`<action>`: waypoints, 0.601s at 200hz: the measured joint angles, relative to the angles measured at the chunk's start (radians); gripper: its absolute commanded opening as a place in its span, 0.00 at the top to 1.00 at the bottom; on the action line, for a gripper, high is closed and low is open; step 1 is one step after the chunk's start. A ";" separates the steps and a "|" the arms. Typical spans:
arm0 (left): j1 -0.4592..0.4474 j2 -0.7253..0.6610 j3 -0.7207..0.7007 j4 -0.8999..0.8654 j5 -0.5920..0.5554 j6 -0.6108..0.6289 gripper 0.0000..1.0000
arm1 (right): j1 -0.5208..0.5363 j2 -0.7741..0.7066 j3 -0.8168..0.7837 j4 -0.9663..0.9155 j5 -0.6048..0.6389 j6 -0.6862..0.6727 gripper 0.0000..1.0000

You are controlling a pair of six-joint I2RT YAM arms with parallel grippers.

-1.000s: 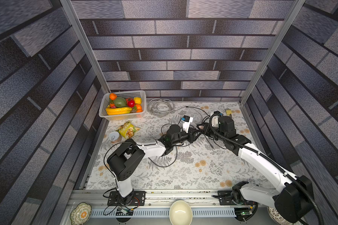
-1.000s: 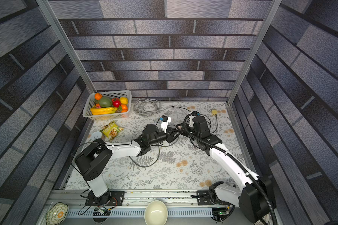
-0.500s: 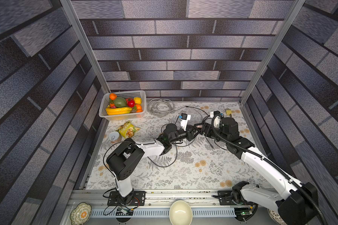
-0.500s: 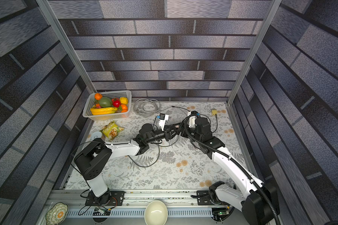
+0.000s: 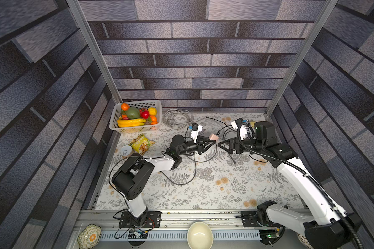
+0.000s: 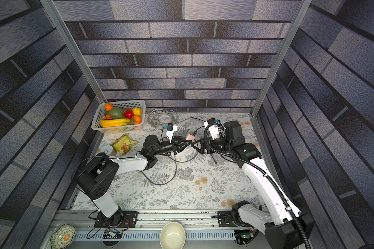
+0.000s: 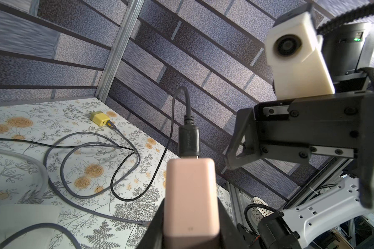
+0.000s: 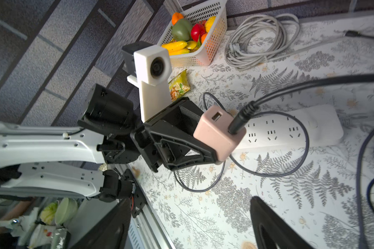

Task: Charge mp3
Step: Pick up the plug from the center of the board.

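**pink charger block in the left pincer, right pincer open beside it**

the left gripper (image 5: 212,141) is clamped on a pink usb charger block (image 7: 190,194), one finger on each side, holding it off the floral tablecloth (image 5: 203,189). a black usb plug (image 7: 189,140) is seated in one port of the block, and the port next to it is empty in the right wrist view. its black cable (image 7: 171,120) arcs up from the plug, then drops to loops lying on the cloth.

the right gripper (image 5: 221,144) faces the block from the other side. its jaws are spread wide with nothing between them, and its tips are just beside the plug but apart from it.

a white power strip (image 8: 289,125) lies flat on the cloth under and behind the held block. whether the block touches it i cannot tell.

i cannot pick out the mp3 player in any view.

a yellow charger (image 7: 99,118) with its own lead sits near the far right corner. along the back are a coiled grey cable (image 5: 177,118) and a white basket (image 5: 136,129) of plastic fruit, with a snack packet (image 5: 141,143) in front of the basket.
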 measured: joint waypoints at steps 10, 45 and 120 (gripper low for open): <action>0.008 -0.019 -0.004 -0.011 0.019 0.009 0.75 | -0.003 0.000 0.057 -0.049 0.001 -0.064 0.15; 0.024 -0.106 -0.029 -0.096 0.083 0.078 0.75 | -0.005 0.042 0.271 -0.164 0.024 -0.333 0.15; 0.043 -0.235 -0.042 -0.335 0.181 0.245 0.74 | 0.008 0.420 0.551 -0.441 -0.098 -0.888 0.19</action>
